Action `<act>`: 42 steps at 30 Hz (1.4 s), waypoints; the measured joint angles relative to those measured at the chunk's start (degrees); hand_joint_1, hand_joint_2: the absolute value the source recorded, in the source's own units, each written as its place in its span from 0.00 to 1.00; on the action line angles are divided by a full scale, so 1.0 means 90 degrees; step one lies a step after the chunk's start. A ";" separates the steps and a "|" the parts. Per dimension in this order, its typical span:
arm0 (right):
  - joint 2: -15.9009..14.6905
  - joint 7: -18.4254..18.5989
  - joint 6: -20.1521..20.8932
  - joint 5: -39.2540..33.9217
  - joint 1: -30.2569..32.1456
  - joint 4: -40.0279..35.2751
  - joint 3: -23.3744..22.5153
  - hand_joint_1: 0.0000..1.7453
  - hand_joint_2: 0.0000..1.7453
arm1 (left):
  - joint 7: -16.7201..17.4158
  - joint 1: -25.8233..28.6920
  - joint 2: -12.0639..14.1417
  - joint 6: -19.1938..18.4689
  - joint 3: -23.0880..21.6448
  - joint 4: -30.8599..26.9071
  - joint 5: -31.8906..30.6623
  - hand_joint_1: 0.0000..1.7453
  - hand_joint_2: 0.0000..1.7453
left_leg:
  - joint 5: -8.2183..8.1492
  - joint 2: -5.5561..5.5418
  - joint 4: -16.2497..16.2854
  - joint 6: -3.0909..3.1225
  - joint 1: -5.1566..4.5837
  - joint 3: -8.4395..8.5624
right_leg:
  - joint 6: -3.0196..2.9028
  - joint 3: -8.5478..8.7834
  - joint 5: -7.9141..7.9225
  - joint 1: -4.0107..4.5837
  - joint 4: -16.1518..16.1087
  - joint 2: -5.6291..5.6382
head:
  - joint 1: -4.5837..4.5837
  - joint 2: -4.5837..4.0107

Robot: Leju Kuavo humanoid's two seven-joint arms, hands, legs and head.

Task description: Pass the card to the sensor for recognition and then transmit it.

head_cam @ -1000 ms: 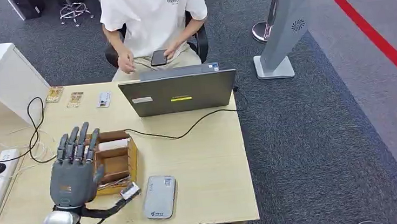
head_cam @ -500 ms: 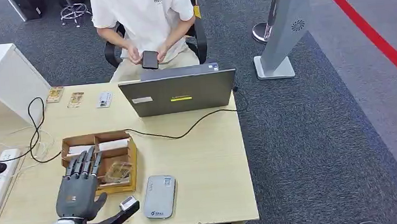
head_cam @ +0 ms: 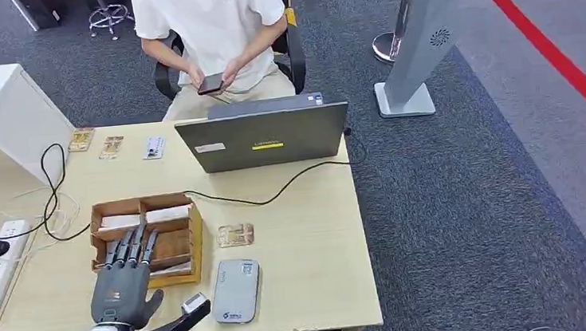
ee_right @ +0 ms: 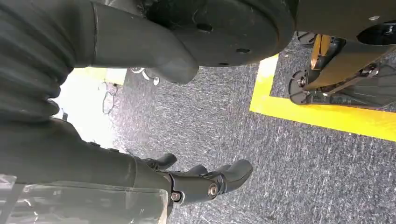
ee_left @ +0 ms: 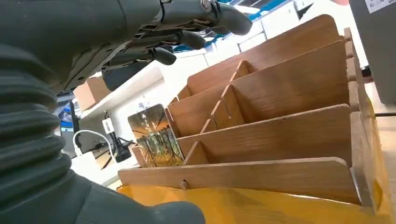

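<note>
Now our card (head_cam: 235,234) lies on the desk (head_cam: 313,244), well apart from our left hand (head_cam: 124,280), whose fingers (head_cam: 131,248) are spread and empty.

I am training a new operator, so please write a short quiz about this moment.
1. True or false: the left hand holds something.
2. Where does the loose card lie? A on the floor; B on the table beside the wooden box; C on the chair.
3. What does the seated person hold?
Key: 1 false; 2 B; 3 a phone.
</note>
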 joint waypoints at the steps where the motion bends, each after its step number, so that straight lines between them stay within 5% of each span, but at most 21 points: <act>1: 0.0000 0.0000 0.0002 0.0000 0.0000 0.0000 0.0000 0.00 1.00 | 0.0000 0.0000 -0.0002 0.0000 0.0000 0.0002 0.0000 0.00 1.00 | 0.0000 0.0000 0.0000 0.0000 0.0000 0.0000 | 0.0000 0.0000 0.0000 0.0000 0.0000 0.0000 | 0.0000 0.0000; 16: 0.0044 0.0012 -0.0012 -0.0097 0.0007 0.0002 0.0000 0.00 1.00 | 0.0672 0.0263 0.0276 0.0338 0.0027 -0.0580 -0.0522 0.00 1.00 | 0.0000 -0.0002 -0.0001 0.0000 0.0002 -0.0001 | 0.0000 0.0000 -0.0001 0.0001 0.0002 0.0000 | 0.0000 0.0000; 42: 0.0061 0.0005 0.0005 -0.0095 0.0002 0.0010 0.0048 0.00 1.00 | 0.0471 0.0248 0.0529 -0.0435 0.0721 -0.0503 -0.0211 0.00 1.00 | 0.0001 -0.0002 -0.0001 0.0000 0.0002 -0.0001 | -0.0001 0.0000 0.0000 0.0001 0.0002 0.0000 | 0.0002 0.0000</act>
